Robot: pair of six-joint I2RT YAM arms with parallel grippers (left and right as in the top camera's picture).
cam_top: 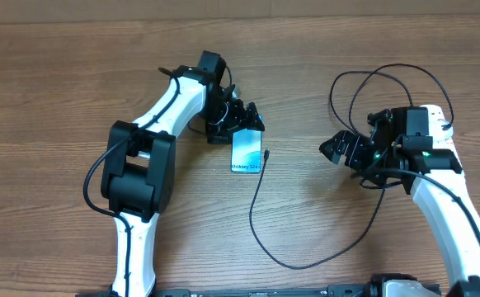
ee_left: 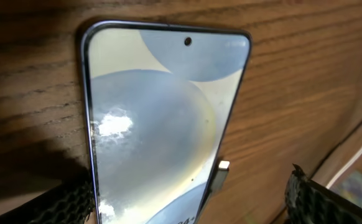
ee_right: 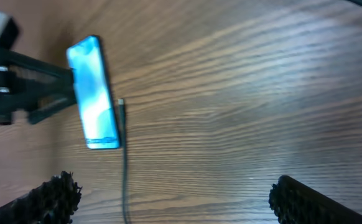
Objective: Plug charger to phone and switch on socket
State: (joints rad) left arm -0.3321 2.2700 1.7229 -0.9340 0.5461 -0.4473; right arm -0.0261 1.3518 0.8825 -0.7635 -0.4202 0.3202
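The phone (cam_top: pixel 247 152) lies flat at mid-table with its light blue screen up and the text end toward the front. My left gripper (cam_top: pixel 240 130) stands open over the phone's far end. In the left wrist view the phone (ee_left: pixel 156 118) lies between the two fingers (ee_left: pixel 66 202), the right one well clear of its edge. The charger's plug tip (cam_top: pixel 267 153) rests on the wood beside the phone's right edge, apart from it (ee_left: pixel 223 166). Its black cable (cam_top: pixel 294 266) loops forward, then back past my right gripper (cam_top: pixel 341 152), which is open and empty. The socket is out of view.
More of the charger cable coils in loops (cam_top: pixel 388 82) at the back right behind the right arm. From the right wrist, the cable (ee_right: pixel 125 180) runs across bare wood below the open fingers, and the left gripper (ee_right: pixel 19 87) sits beside the phone (ee_right: pixel 94 93).
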